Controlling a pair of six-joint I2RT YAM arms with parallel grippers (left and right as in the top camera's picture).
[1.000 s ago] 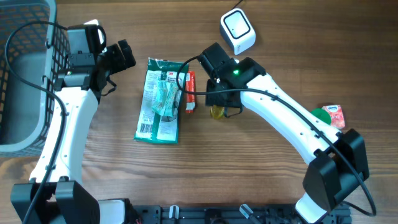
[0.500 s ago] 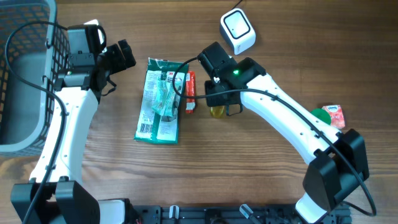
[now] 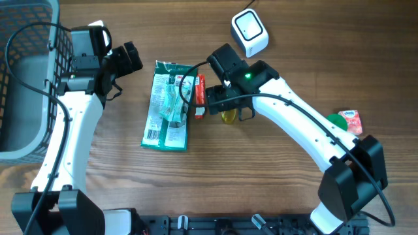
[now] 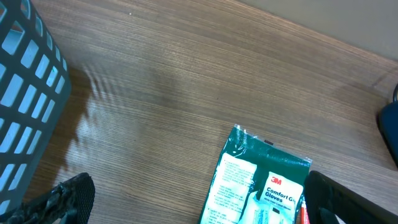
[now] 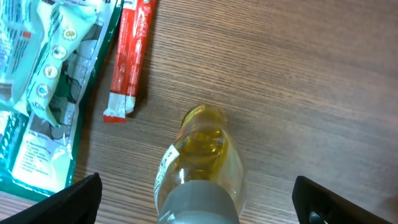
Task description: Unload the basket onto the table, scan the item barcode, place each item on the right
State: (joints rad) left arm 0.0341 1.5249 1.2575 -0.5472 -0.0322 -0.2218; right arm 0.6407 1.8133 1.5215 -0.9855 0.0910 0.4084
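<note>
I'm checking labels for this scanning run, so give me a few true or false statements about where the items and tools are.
1. The right tool stands open with the yellow bottle between its fingers. True.
2. The red stick packet rests on the bottle. False: it lies apart, beside the gloves pack.
3. The left tool holds the gloves pack. False: it is open and empty.
4. The white scanner sits on the table. True.

On the table point(image 3: 274, 196) the stick pack point(image 3: 200, 88) lies between the glove packet point(image 3: 166, 111) to its left and the bottle point(image 5: 202, 155) to its right, the basket point(image 3: 16, 155) far left, the scanner point(image 3: 249, 32) behind.
</note>
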